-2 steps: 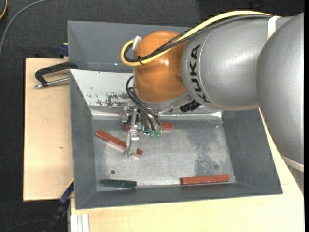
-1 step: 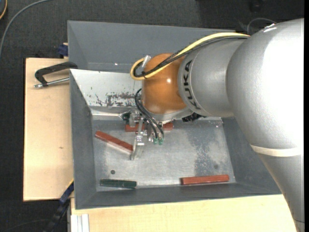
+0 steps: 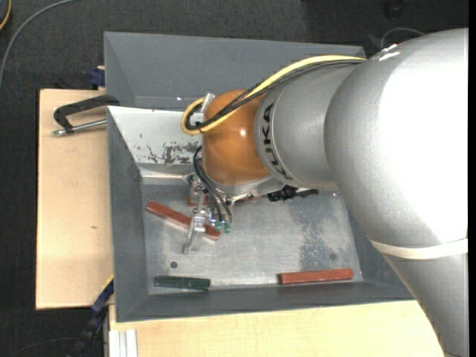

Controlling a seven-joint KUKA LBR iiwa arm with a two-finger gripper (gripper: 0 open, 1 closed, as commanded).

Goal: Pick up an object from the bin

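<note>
Fingers (image 3: 195, 230) are seen low in the camera view, under the orange wrist cover, but how far they are opened, and whether anything is between them, cannot be told. They are placed over the right end of a red flat stick (image 3: 169, 216), which lies flat on the floor of the bin (image 3: 123, 222), in its left half. A dark green stick (image 3: 181, 282) and a red-brown bar (image 3: 315, 277) are lying well apart from it, along the near wall.

For a good pick, the stick should probably be taken across its narrow width, at a right angle to its length, and nearer to its middle than to its end, so that it is not tipped when lifted. Because it is thin, a low descent close to the floor is judged necessary.

The long axis of the stick is directed from upper left to lower right.
</note>
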